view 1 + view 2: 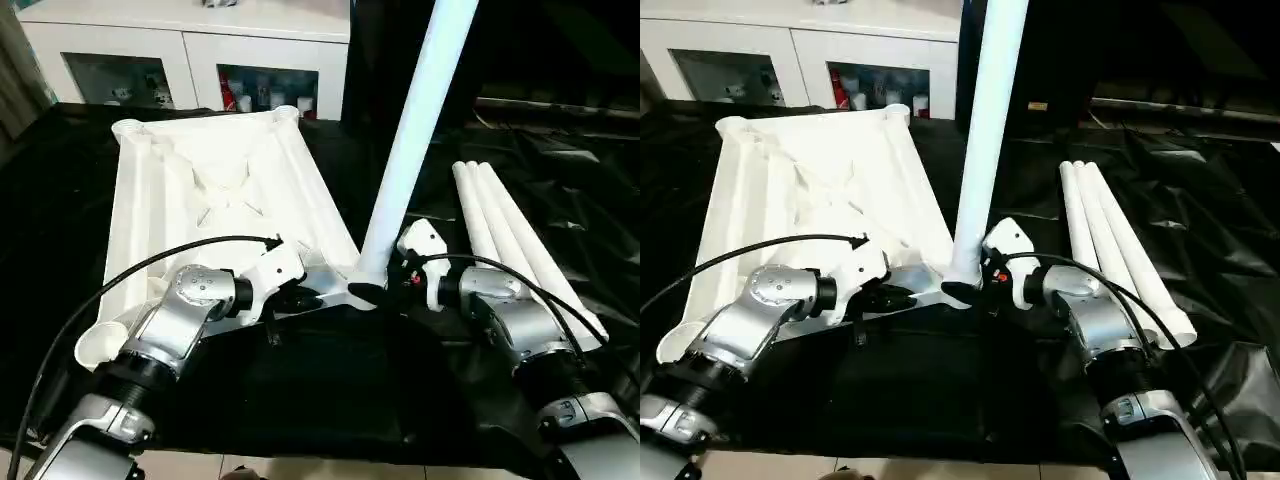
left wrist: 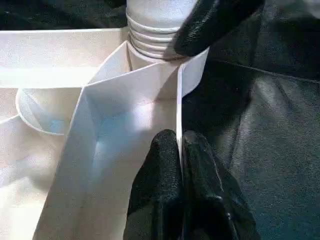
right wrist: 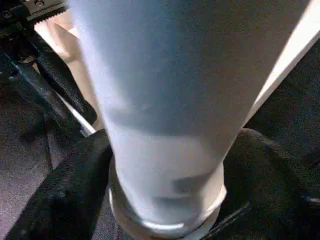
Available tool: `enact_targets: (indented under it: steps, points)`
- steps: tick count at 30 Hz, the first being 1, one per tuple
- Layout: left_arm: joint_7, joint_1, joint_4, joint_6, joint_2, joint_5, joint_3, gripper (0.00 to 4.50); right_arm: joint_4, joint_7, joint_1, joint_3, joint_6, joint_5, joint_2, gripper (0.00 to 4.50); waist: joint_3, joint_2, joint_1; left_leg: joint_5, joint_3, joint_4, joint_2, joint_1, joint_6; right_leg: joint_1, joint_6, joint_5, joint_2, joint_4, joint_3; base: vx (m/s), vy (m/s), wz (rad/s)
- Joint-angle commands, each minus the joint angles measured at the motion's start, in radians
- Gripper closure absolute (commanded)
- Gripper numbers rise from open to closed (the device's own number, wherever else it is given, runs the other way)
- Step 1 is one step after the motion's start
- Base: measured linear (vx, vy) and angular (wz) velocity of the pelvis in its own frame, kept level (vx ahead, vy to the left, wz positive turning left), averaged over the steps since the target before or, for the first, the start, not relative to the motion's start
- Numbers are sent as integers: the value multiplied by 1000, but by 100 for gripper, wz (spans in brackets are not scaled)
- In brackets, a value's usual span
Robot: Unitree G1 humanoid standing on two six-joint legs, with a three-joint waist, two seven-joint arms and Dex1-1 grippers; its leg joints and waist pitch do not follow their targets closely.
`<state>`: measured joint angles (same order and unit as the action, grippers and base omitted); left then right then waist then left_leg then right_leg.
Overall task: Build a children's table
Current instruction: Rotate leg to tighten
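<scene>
Altogether one tabletop, four legs.

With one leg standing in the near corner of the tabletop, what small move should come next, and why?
Probably twist the upright leg further into its corner socket. In the left wrist view, thread rings still show above the socket, and the leg leans. The right pincer straddles the leg's base; the left pincer pinches the tabletop's rim to steady it.

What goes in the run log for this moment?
left pincer: shut on tabletop rim | right pincer: around upright leg at near corner socket | spare legs: three, lying at right
</scene>
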<state>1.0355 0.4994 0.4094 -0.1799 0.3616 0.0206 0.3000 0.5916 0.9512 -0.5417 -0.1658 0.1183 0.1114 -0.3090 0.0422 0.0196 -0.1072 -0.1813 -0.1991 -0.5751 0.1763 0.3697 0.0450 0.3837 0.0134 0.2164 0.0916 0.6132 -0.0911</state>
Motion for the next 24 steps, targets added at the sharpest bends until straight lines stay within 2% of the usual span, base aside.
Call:
enact_targets:
  steps: [1, 5, 6, 11, 14, 15, 16, 18, 20, 22, 23, 24]
  points:
    - [30, -19, -14, 0, -10, -29, 16, 450, -15, 9, 6, -4, 9, 1, -6, 99, -57, 7, 2, -101, 26, 56, 67, -14, -84, -44, 245, 26, 76, -57, 61, 0, 0, 0]
    - [33, -20, -15, -1, -8, -28, 16, 450, -11, 12, 8, -10, 8, 0, -6, 131, -58, 7, 1, -106, 26, 56, 67, -15, -76, -45, 243, 32, 77, -57, 61, 0, 0, 0]
    - [34, -21, -16, -3, -7, -28, 16, 450, -10, 13, 10, -10, 7, -2, -5, 152, -58, 7, 2, -102, 26, 55, 67, -14, -78, -45, 243, 25, 76, -57, 61, 0, 0, 0]
    - [19, -21, -17, -23, -9, -20, 14, 450, 15, -19, 18, -5, 7, -15, 7, 168, -59, 7, 2, -90, 25, 54, 67, -15, -83, -44, 251, 4, 76, -53, 61, 0, 0, 0]
    - [-22, -12, -2, -55, -22, -10, 5, 450, 58, -97, 10, 17, 6, -24, 31, 175, -56, 7, 5, -111, 26, 56, 66, -16, -73, -43, 248, 42, 77, -58, 62, 0, 0, 0]
    - [-118, 13, 36, -110, -64, -4, -27, 450, 137, -247, -13, 62, 22, -28, 73, 176, -52, 6, 10, -138, 26, 60, 67, -16, -53, -40, 247, 85, 78, -63, 63, 0, 0, 0]
    - [-118, 13, 36, -110, -64, -4, -27, 450, 137, -247, -13, 62, 22, -28, 73, 176, -47, 6, 14, -184, 30, 66, 66, -19, -25, -40, 234, 174, 80, -74, 62, 0, 0, 0]
    - [-310, 67, 107, -205, -157, -13, -103, 450, 259, -509, -53, 144, 71, -12, 142, 177, -47, 6, 26, -235, 32, 68, 66, -23, 12, -35, 213, 260, 80, -80, 64, 0, 0, 0]
    - [-310, 67, 107, -205, -157, -13, -103, 450, 259, -509, -53, 144, 71, -12, 142, 177, -49, 7, 25, -241, 35, 68, 63, -23, 20, -37, 196, 294, 82, -85, 63, 0, 0, 0]
    - [-423, 103, 145, -247, -223, -29, -149, 450, 322, -662, -75, 200, 98, 15, 183, 178, -49, 12, 23, -233, 33, 67, 63, -21, 7, -35, 177, 285, 82, -91, 63, 0, 0, 0]
    - [-423, 103, 145, -247, -223, -29, -149, 450, 322, -662, -75, 200, 98, 15, 183, 178, -48, 11, 24, -228, 30, 67, 62, -21, 5, -34, 177, 281, 82, -90, 65, 0, 0, 0]
    - [-505, 138, 174, -248, -288, -27, -159, 450, 369, -783, -97, 236, 96, 34, 224, 178, -49, 11, 23, -226, 31, 67, 63, -21, 3, -33, 176, 283, 82, -91, 65, 0, 0, 0]
